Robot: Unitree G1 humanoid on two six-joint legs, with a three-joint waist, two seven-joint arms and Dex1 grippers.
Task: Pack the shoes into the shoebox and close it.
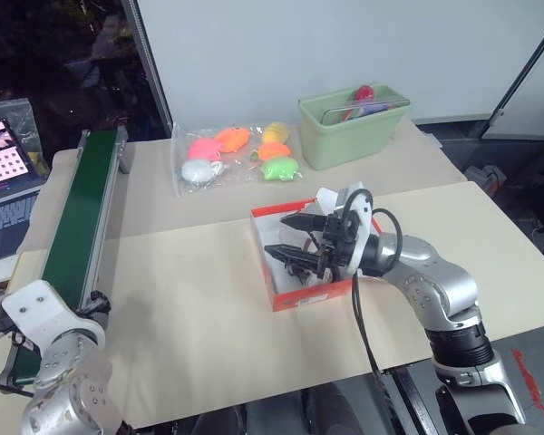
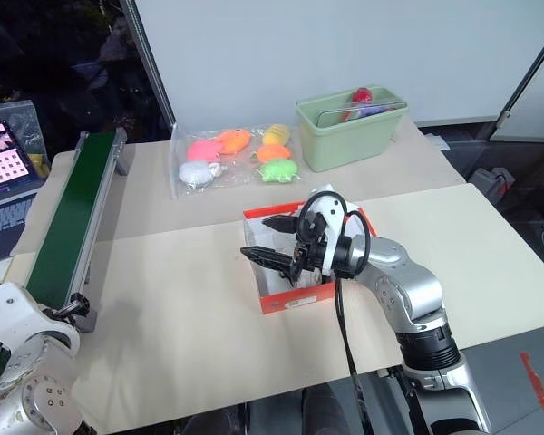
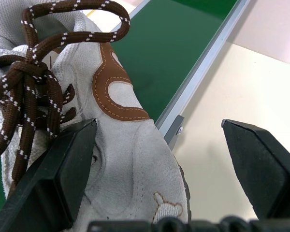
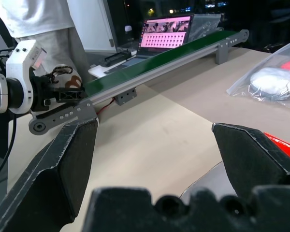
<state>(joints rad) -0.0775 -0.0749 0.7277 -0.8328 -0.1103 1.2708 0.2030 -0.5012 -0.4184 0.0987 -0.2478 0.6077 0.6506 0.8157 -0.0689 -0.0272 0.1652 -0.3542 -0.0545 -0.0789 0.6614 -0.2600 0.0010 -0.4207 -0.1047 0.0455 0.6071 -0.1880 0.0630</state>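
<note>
Two head views give the same scene. A pale table (image 1: 208, 299) carries the red shoebox (image 1: 299, 296), open, near its middle. The right gripper (image 1: 288, 237) hangs over the box with its two black fingers spread apart, pointing toward the robot's left, nothing between them. At the far side of the table lie a clear bag of coloured plastic toys (image 1: 236, 149) and, beside it, a green tub (image 1: 352, 124). A green conveyor belt (image 1: 82, 213) runs along the table's left edge, and a laptop (image 1: 4, 181) sits beyond it. The left arm shows at the lower left corner, by the near end of the belt.

From the left wrist, a cream shoe (image 3: 130, 164) with dark brown laces (image 3: 24, 92) sits between the left gripper (image 3: 159, 145) fingers, which stand wide apart. One finger (image 3: 63, 169) lies against the shoe's side; the other is clear of it. Behind the shoe are the belt and the table.

From the right wrist, the right gripper's fingers stand open above the table, with the box's red edge just beside one. Across the table, the left gripper has the shoe at its tip by the belt's end. A person in white stands behind.
</note>
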